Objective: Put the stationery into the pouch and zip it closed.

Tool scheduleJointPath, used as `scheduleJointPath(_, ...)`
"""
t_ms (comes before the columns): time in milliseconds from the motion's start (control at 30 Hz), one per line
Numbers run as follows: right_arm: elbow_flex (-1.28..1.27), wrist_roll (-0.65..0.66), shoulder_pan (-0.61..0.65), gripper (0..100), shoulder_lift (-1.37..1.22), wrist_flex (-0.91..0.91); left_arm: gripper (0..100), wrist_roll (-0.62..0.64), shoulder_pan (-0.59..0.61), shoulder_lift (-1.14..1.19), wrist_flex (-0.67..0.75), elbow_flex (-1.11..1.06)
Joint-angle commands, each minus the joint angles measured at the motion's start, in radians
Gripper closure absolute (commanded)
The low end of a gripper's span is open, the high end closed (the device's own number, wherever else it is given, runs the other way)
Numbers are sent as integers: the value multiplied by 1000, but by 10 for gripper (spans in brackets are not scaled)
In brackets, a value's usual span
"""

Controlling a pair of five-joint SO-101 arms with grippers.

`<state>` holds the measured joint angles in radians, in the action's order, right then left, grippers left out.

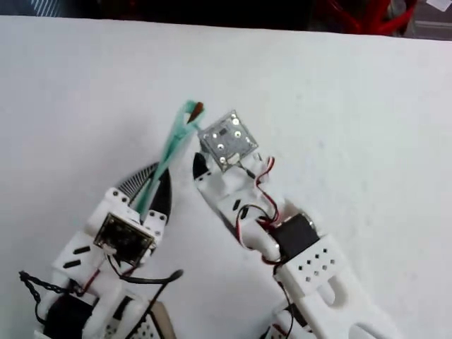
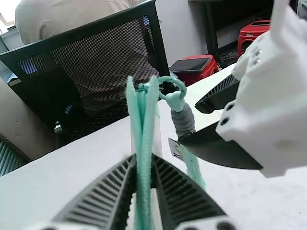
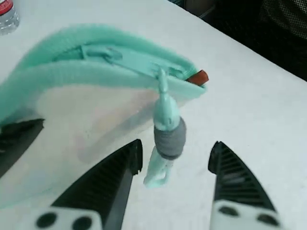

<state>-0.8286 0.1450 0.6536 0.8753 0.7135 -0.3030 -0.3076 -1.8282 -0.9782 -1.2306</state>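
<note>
1. Left gripper [image 2: 144, 165] is clamped shut on the pouch [image 1: 168, 148], holding it on edge over the counter [image 1: 353, 106];
2. the pouch's long axis runs away from it toward the right arm;
3. right gripper [image 3: 176, 146] gapes wide, with the zip pull [image 3: 165, 127] hanging between its fingers, not yet pinched.

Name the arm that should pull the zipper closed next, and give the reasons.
Right. The right end effector, open, straddles the zipper pull hanging between its fingers. The left end effector is shut on the pouch edge, likely best left holding it steady.
</note>
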Motion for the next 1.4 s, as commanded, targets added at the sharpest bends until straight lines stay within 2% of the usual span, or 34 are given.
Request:
scheduleJointPath(0, 8, -40, 7, 772, 21, -39, 976, 6, 2, 2, -8, 3)
scheduleJointPath(167, 2, -72, 2, 772, 87, -54, 976, 6, 1, 2, -8, 3)
scheduleJointPath(300, -71, -68, 8, 776, 77, -200, 976, 6, 1, 2, -8, 3)
scheduleJointPath(367, -94, -68, 12, 823, 65, -239, 976, 6, 1, 2, -8, 3)
scheduleJointPath(533, -98, -66, 10, 978, 79, -240, 976, 6, 1, 2, -9, 3)
scheduleJointPath(767, -126, -66, 10, 980, 183, -236, 976, 6, 1, 2, -9, 3)
scheduleJointPath(933, -126, -64, 12, 981, 335, -143, 971, 6, 1, 2, 0, 14)
scheduleJointPath(1033, -126, -9, 18, 981, 401, -101, 899, 41, 1, 2, 0, 43)
scheduleJointPath(1167, -124, 18, 65, 981, 427, -51, 670, 193, -7, 4, 0, 63)
scheduleJointPath(1233, -123, 20, 87, 981, 437, -36, 662, 206, -41, 4, -6, 74)
scheduleJointPath(1367, -64, 80, 117, 981, 437, 27, 716, 120, -110, 4, -6, 98)
